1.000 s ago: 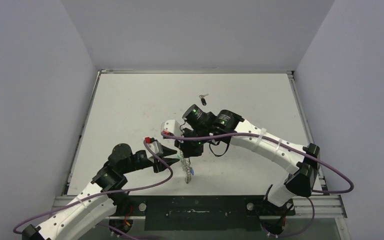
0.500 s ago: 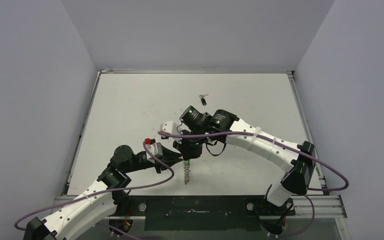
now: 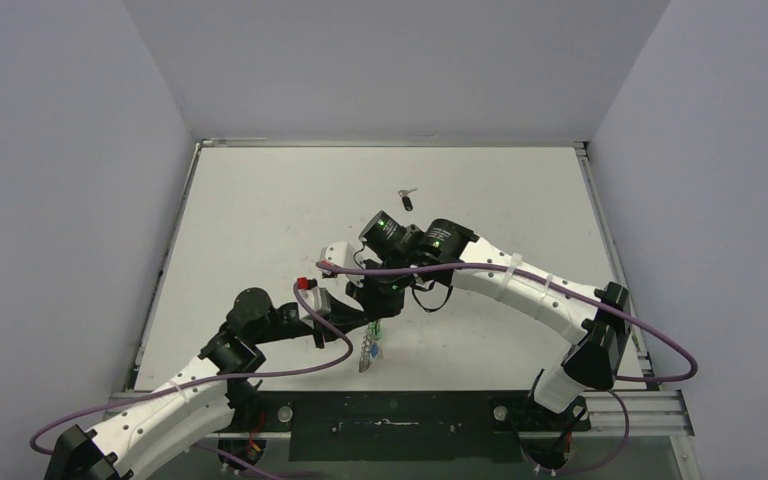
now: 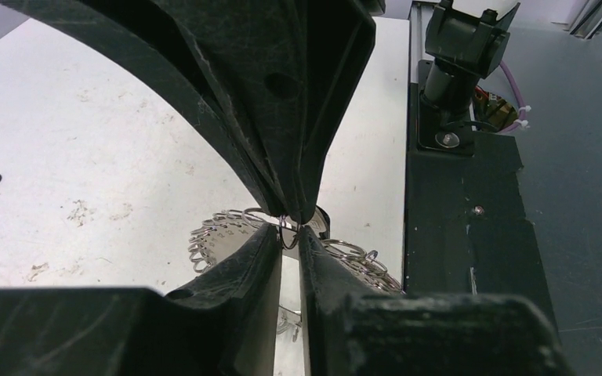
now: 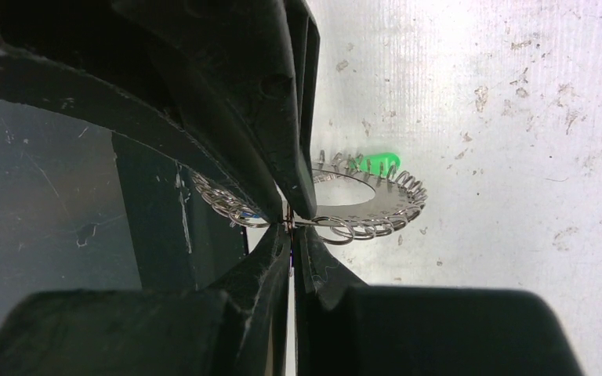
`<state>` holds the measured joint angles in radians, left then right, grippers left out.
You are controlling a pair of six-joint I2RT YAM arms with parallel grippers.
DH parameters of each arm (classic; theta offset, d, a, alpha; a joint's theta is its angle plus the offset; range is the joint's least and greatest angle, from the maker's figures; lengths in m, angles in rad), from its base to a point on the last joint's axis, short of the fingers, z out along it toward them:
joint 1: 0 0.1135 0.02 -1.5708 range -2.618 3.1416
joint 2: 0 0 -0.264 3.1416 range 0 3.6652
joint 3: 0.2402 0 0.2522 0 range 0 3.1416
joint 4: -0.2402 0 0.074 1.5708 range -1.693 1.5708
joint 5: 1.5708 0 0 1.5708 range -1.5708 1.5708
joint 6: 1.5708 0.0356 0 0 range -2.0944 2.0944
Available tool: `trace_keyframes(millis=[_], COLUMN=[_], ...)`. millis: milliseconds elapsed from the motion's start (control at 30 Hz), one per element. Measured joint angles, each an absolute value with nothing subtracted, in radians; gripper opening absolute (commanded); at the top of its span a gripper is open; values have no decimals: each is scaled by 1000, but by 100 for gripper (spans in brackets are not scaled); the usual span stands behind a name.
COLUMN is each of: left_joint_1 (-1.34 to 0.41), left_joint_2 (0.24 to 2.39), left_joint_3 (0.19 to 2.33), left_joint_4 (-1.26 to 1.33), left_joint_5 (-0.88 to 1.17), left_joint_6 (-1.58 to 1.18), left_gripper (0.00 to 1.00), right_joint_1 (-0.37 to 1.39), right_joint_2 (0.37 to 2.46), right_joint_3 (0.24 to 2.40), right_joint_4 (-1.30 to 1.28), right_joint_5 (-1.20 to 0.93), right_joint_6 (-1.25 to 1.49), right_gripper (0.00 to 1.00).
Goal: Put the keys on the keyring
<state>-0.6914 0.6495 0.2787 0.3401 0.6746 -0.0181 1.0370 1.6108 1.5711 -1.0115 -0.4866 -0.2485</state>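
toward the near edge of the worktop (image 3: 260, 220), about midway between its left and right sides, the two claws meet tip to tip at the keyring (image 3: 367, 352). the right claw (image 3: 377, 312) reaches in from the far side and points down. the left claw (image 3: 348, 322) comes in low from the left.

in the right wrist view the right claw is pinched on one wire loop of the keyring's rim, with a small gap between its fingers (image 5: 266, 258). the ring sticks out sideways from that pinch, roughly level above the speckled white surface. a green key head (image 5: 380, 163) shows at the ring's far rim.

in the left wrist view the left claw is narrow: a thin slit shows between its fingers (image 4: 243, 266). a small wire loop sits in that slit right at the tips, just under the right claw's tips. whether the pads actually press on that loop i cannot tell. the keyring's looped rim fans out on both sides behind the left claw's fingers.

from above the ring looks tilted, hanging just on the near side of both claws. a black-headed key (image 3: 406, 199) lies on the worktop well apart from them, towards the far edge and away from both arms.
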Motion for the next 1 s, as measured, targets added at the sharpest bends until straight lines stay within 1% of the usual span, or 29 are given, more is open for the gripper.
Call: trace_keyframes(millis=[67,333,367,433,500,567,633,667,733,833,1000], left_joint_1=[-696,-704,-706,-706,-707,-711,-715,-715,-718,-719,-720], left_joint_2=[652,673,673,670,660,643,630,624,614,600,572], left_joint_3=[279,279,279,278,272,257,234,219,188,162,139], left_joint_4=[341,350,350,349,353,361,375,389,415,443,476], left_joint_5=[674,673,671,667,660,655,651,647,635,618,598], left_joint_6=[-15,-14,-14,-14,-17,-25,-40,-49,-68,-92,-112], left_gripper=[0,0,0,0,0,0,0,0,0,0,0], right_joint_1=[1040,1042,1042,1040,1035,1027,1013,1006,990,962,897], right_joint_2=[1611,1614,1614,1614,1614,1614,1611,1608,1596,1553,1448], right_joint_3=[1571,1571,1571,1571,1571,1569,1560,1550,1521,1450,1305], right_joint_4=[-1012,-1023,-1023,-1023,-1019,-996,-955,-933,-889,-826,-710], right_joint_5=[-487,-487,-487,-487,-492,-502,-511,-514,-517,-535,-633], right_joint_6=[-247,-247,-247,-245,-238,-229,-215,-207,-193,-181,-176], right_gripper=[0,0,3,15,20,32,47,51,54,53,52])
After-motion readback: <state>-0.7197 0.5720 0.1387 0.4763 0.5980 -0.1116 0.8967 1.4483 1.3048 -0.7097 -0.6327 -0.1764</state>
